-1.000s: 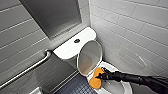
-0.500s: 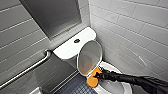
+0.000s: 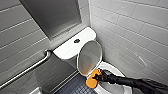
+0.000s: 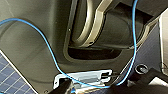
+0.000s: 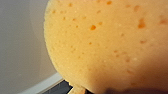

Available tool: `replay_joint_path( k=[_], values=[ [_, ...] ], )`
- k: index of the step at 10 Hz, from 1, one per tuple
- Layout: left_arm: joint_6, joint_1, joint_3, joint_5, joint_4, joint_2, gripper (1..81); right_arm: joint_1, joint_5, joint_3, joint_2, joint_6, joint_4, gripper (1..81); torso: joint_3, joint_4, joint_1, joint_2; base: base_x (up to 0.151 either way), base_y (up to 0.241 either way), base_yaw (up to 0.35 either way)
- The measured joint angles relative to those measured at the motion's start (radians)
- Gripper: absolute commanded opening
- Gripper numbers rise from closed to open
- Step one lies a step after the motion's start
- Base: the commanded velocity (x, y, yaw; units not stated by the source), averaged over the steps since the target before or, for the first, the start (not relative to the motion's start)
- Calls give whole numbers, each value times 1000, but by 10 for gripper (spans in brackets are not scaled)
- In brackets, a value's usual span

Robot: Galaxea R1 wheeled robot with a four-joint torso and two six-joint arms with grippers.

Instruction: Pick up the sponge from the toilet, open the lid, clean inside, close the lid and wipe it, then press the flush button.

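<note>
The white toilet [image 3: 67,47] stands against the tiled wall with its lid [image 3: 89,58] raised and leaning toward the tank. The dark round flush button [image 3: 77,40] sits in the middle of the tank top. My right arm reaches in from the lower right, and its gripper [image 3: 98,78] is shut on the orange sponge [image 3: 92,80]. The sponge is pressed at the bowl's near-left rim [image 3: 110,67], just below the lid's lower edge. In the right wrist view the sponge [image 5: 105,45] shows large against white ceramic.
A metal grab bar [image 3: 37,65] runs along the left wall beside the tank. A grey panel [image 3: 55,15] sits above the tank. Dark tiled floor [image 3: 75,87] lies left of the bowl. A blue cable [image 4: 50,50] crosses my own dark body in the left wrist view.
The sponge and right gripper moved slightly left across the bowl's rim. The lid stays up.
</note>
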Motion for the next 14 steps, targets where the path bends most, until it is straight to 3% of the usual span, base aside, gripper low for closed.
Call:
replay_joint_path(
  k=[2, 5, 14],
  values=[
    [0, 0, 0, 0, 0, 0, 811, -41, -1, 90, -45, 1, -21, 10, 0, 0, 0, 0, 0, 0, 0],
    [0, 0, 1, 0, 0, 3, 811, -90, -102, 268, -161, 8, -55, 10, 0, 0, 0, 0, 0, 0, 0],
    [0, 0, 1, 0, 0, 5, 811, -144, -117, 525, -501, 15, -89, 10, 0, 0, 0, 0, 0, 0, 0]
  ],
)
